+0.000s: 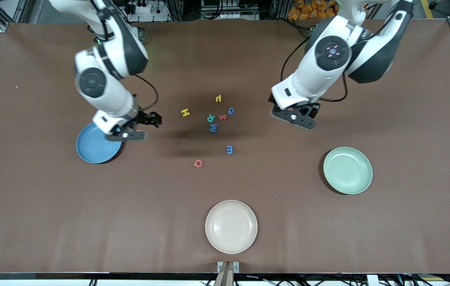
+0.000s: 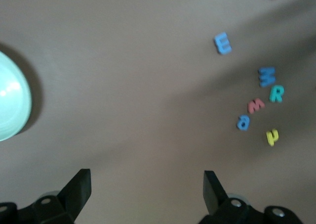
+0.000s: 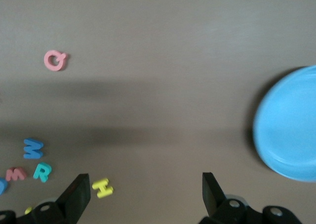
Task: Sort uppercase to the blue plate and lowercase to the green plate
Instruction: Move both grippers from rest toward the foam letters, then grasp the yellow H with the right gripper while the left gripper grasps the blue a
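Sorting has not begun: all 8 letters lie on the counter [image 1: 50, 222]. The right gripper [image 1: 139, 126], open and empty, hovers at the blue plate [image 1: 96, 149]'s edge; it should descend squarely over the yellow H [image 1: 185, 113], the nearest letter toward the counter's middle. The left gripper [image 1: 294, 115], open and empty, hangs between the letters and the green plate [image 1: 348, 170], the blue a [image 1: 231, 111] closest.

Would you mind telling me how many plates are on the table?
3: the blue plate under the right gripper, the green plate toward the left arm's end, and the cream plate nearest the front camera.
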`<state>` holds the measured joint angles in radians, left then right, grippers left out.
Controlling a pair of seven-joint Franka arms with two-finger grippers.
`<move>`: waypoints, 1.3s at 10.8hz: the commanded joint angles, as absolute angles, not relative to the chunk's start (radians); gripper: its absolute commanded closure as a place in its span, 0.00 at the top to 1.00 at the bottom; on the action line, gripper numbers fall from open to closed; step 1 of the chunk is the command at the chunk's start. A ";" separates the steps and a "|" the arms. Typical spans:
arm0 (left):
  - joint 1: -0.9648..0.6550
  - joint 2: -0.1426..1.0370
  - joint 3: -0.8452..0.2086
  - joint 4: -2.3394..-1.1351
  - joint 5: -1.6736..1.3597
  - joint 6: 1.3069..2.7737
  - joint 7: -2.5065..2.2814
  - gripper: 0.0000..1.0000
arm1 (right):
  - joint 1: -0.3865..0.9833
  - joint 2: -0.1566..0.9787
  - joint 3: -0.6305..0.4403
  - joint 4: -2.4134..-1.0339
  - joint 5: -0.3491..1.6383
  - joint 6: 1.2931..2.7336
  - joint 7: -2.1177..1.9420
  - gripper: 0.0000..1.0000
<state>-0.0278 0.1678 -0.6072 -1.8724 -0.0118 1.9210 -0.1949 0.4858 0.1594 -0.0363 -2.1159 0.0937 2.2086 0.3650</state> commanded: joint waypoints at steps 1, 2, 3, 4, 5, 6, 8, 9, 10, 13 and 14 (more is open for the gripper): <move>-0.014 0.172 -0.692 -1.954 -0.005 2.010 -0.186 1.00 | 0.563 0.172 -0.044 -2.232 0.124 2.377 0.426 1.00; -0.026 0.176 -0.693 -2.014 -0.005 2.108 -0.195 1.00 | 0.580 0.199 -0.044 -2.233 0.126 2.387 0.446 1.00; -0.041 0.182 -0.693 -2.066 -0.006 2.211 -0.208 1.00 | 0.604 0.222 -0.044 -2.235 0.126 2.416 0.445 1.00; -0.066 0.217 -0.693 -2.071 -0.005 2.255 -0.233 1.00 | 0.621 0.242 -0.044 -2.259 0.126 2.468 0.446 1.00; -0.107 0.260 -0.693 -2.065 0.017 2.282 -0.257 1.00 | 0.633 0.244 -0.041 -2.304 0.130 2.538 0.446 1.00; -0.136 0.299 -0.692 -2.059 0.067 2.310 -0.285 1.00 | 0.641 0.245 -0.038 -2.345 0.161 2.598 0.446 1.00; -0.196 0.365 -0.687 -2.042 0.173 2.315 -0.403 0.97 | 0.704 0.267 -0.038 -2.393 0.221 2.695 0.446 1.00; -0.215 0.400 -0.687 -2.016 0.217 2.315 -0.482 0.91 | 0.728 0.270 -0.038 -2.399 0.250 2.697 0.448 1.00; -0.238 0.435 -0.687 -1.997 0.271 2.315 -0.535 0.82 | 0.748 0.271 -0.038 -2.407 0.273 2.697 0.452 1.00; -0.302 0.524 -0.684 -1.956 0.373 2.313 -0.665 0.68 | 0.770 0.301 -0.037 -2.437 0.276 2.745 0.453 1.00; -0.305 0.547 -0.684 -1.954 0.396 2.313 -0.682 0.68 | 0.775 0.310 -0.035 -2.447 0.276 2.766 0.439 1.00</move>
